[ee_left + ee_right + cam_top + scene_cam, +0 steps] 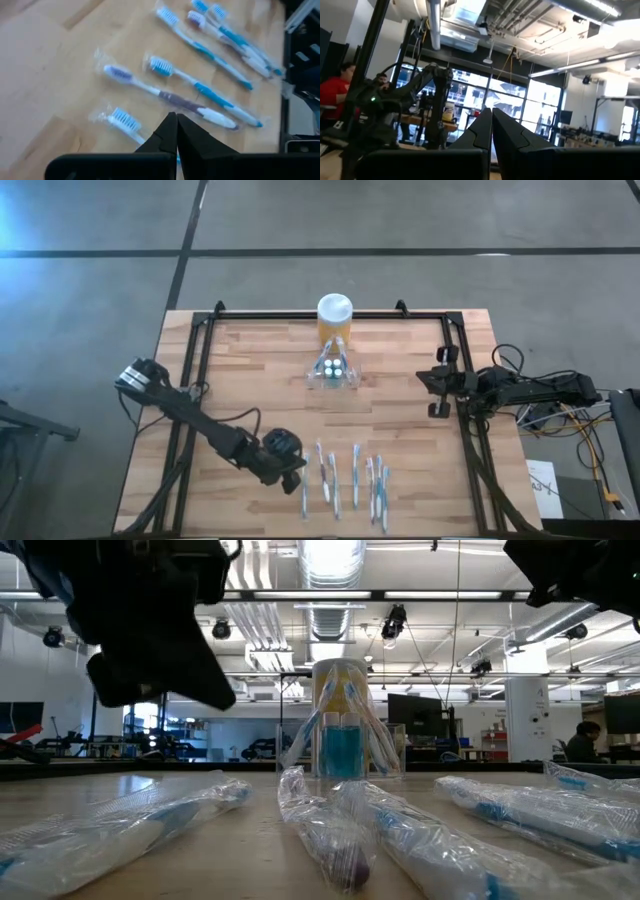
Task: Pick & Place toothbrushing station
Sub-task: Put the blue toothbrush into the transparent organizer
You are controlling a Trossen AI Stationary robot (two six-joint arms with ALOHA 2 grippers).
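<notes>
Bench (250, 370): wooden top with a black frame along its edges, carrying all the items.
Toothbrushing station (332, 370): clear plastic holder sitting at the far centre of the bench, just in front of the yellow jar and touching or nearly touching it; blue and white caps are showing inside it from above; in the low view (340, 745) it is standing upright, with blue contents visible through the wall.
Yellow jar (334, 318): white lid, standing at the far edge, directly behind the station.
Wrapped toothbrushes (345, 478): lying in a loose row on the near centre of the bench, well apart from the station; each is sealed in clear film (190, 102).
Left end effector (288, 472): hanging over the near-left part of the bench, just left of the toothbrush row; fingers are pressing together with no gap (176, 131), and I cannot tell whether a wrapper is pinched between them.
Right end effector (432, 380): waiting at the right edge of the bench, well apart from the station; fingers are lying flat together (491, 127), holding nothing.
</notes>
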